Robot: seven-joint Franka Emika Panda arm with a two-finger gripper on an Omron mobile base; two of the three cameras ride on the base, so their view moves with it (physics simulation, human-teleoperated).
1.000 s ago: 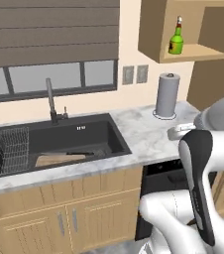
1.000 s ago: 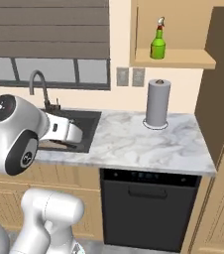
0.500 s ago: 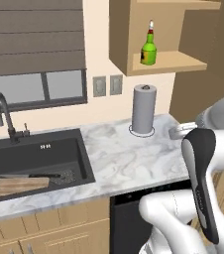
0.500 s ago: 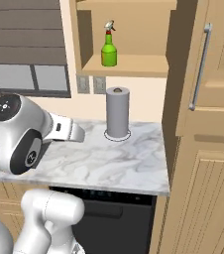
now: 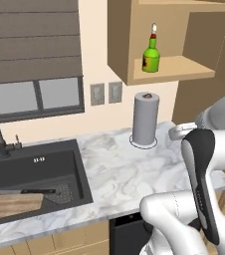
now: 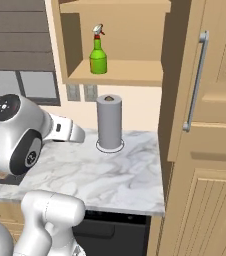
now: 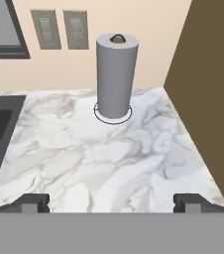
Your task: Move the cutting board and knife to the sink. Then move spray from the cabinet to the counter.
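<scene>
Marble-veined counter (image 5: 119, 169) runs across the left base view, with the black sink (image 5: 32, 167) set into its left part. Inside the basin lie the cutting board (image 5: 10, 205) and, just beyond it, the knife (image 5: 27, 191), so that half of the job looks finished. Up on the right the open cabinet (image 5: 170, 67) holds the spray (image 5: 151, 52), upright near the left end of its shelf. It looks a light, stiff bottle, probably smooth and apt to topple; I would pinch the green body below the neck, not the trigger top. A grey paper towel roll (image 5: 145, 118) stands directly beneath the shelf, and two wall outlets (image 5: 106, 93) sit to its left.

From the right base view, the spray (image 6: 98, 50) stands clear on the shelf with nothing beside it. The roll (image 6: 109, 121) below and a tall panelled door (image 6: 205, 85) close on the right narrow the approach, I reckon.

Looking through the hand view, the gripper (image 7: 112, 202) hangs above the near edge of the counter (image 7: 109, 158), jaws spread wide and holding nothing, facing the roll (image 7: 115, 74) at the far wall.
</scene>
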